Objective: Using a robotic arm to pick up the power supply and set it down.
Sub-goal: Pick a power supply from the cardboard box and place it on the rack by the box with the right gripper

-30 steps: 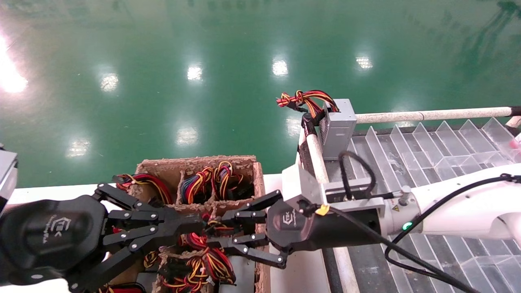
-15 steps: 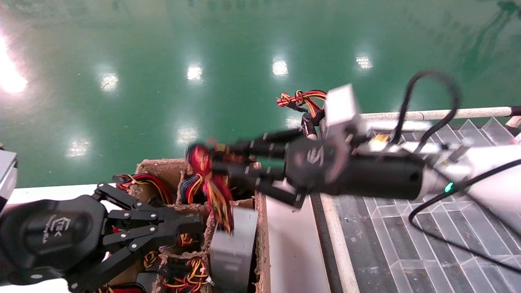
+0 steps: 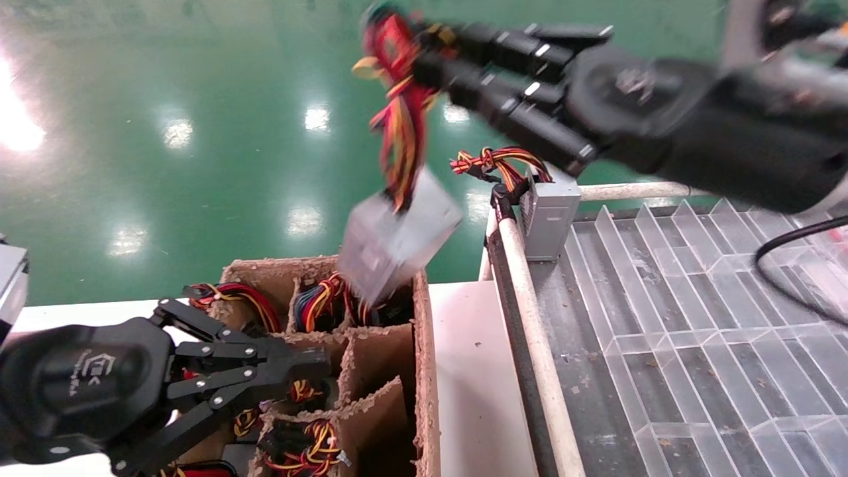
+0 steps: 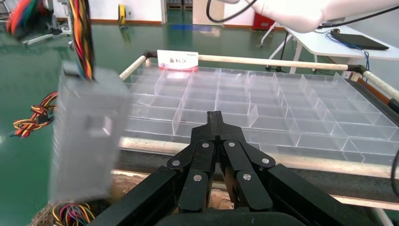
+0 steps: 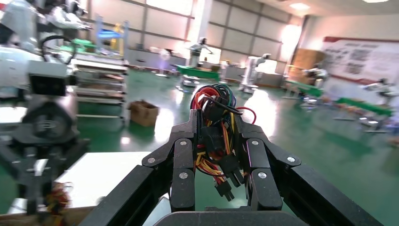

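Note:
The power supply (image 3: 396,240), a small grey metal box, hangs tilted by its red, yellow and black wire bundle (image 3: 399,126) above the back right cell of the cardboard crate (image 3: 427,371). My right gripper (image 3: 424,46), high at the top of the head view, is shut on that bundle (image 5: 214,136), with black plugs dangling between its fingers. The left wrist view shows the box (image 4: 87,136) blurred in mid-air. My left gripper (image 3: 321,364) rests shut over the crate's near left side, with nothing in it (image 4: 215,115).
Some of the crate's other cells hold more wire bundles (image 3: 324,301). A second grey box (image 3: 550,212) with striped wires stands at the far corner of the clear-divider tray (image 3: 695,298). A white rail (image 3: 530,318) runs between the crate's table and the tray. A green floor lies beyond.
My right gripper has risen from the crate with the wire bundle, pulling the power supply out of its cell and up into the air. The left arm has not moved.

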